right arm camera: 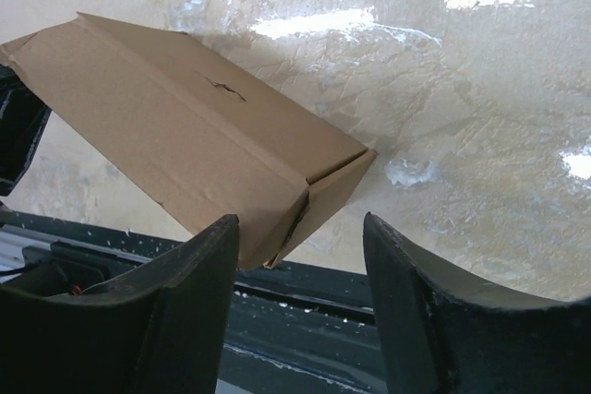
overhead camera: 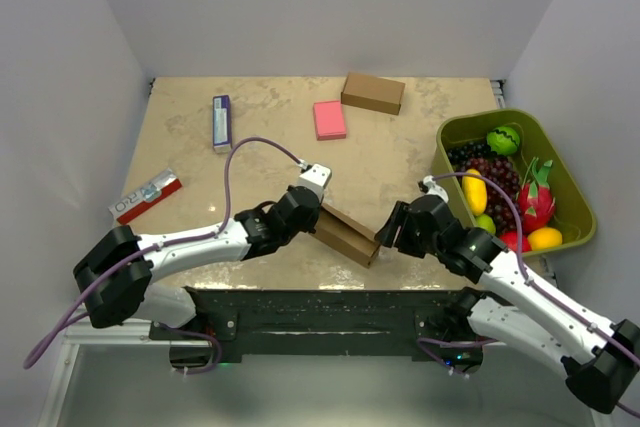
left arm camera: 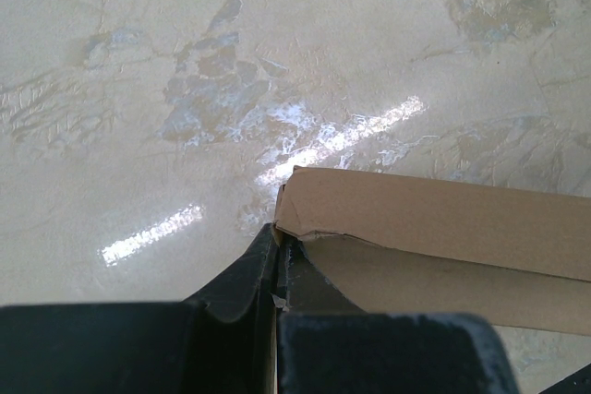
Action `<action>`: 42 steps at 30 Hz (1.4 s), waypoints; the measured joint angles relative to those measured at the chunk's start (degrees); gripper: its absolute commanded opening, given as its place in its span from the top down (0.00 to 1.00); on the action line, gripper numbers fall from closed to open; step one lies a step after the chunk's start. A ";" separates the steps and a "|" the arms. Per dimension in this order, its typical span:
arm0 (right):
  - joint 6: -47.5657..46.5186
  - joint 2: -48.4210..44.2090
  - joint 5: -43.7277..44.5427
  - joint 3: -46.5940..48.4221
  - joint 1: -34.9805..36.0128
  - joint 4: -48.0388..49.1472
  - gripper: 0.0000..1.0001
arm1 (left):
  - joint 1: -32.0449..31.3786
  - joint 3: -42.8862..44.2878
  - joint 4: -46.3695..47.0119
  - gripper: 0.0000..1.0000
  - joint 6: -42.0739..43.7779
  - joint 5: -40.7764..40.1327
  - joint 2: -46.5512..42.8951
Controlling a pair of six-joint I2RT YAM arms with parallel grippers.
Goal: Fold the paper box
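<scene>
the paper box (overhead camera: 346, 235) lies at about 6 o'clock on the table (overhead camera: 200, 147), close to the near edge, shaped as a long flat carton. the left gripper (overhead camera: 316, 215), at the box's 10 o'clock end, is pressed together and seems to pinch a thin cardboard edge. the right gripper (right arm camera: 300, 246) stands spread at the 3 o'clock end, touching nothing that i can see. i judge the step is closing this end; next the right fingers must press the flap in while the left steadies. the right wrist view shows the end flap a little open, which the top view hides; only the left wrist view shows the pinch.
</scene>
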 measured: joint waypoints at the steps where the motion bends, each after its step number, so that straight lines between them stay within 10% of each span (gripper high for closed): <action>1: 0.13 -0.17 -0.02 0.00 0.00 -0.33 0.39 | -0.04 0.00 0.02 1.00 0.00 -0.15 0.04; 42: 3.89 -0.44 -2.99 -0.74 0.02 1.84 0.44 | -1.07 0.00 0.11 1.00 -0.02 -1.16 0.24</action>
